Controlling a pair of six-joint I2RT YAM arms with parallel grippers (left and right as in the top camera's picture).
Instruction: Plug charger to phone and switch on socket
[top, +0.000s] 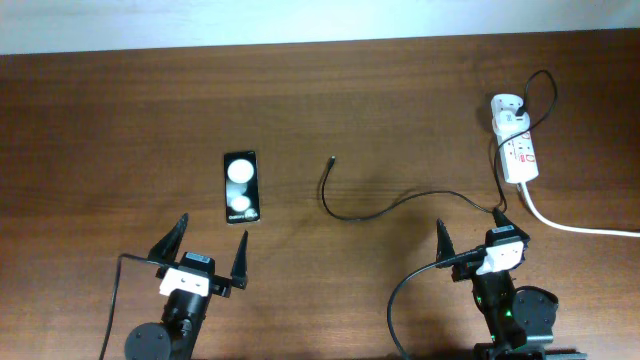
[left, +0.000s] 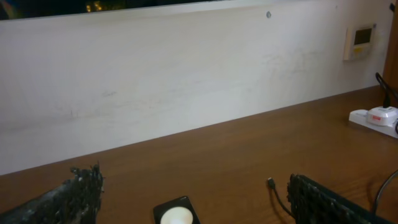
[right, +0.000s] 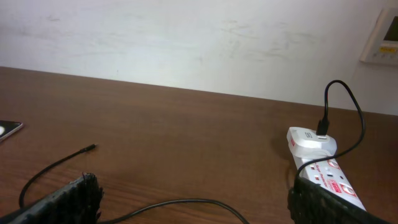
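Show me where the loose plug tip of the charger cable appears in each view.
Overhead: plug tip near the centre, right of the phone.
Left wrist: plug tip low, right of centre.
Right wrist: plug tip at lower left.
Shared landmark: the phone, always left of the tip.

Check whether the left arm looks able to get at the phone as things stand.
Probably yes. The phone lies flat just ahead of the left gripper, whose jaws stand open, with only bare table between them. The charger lies off to the side.
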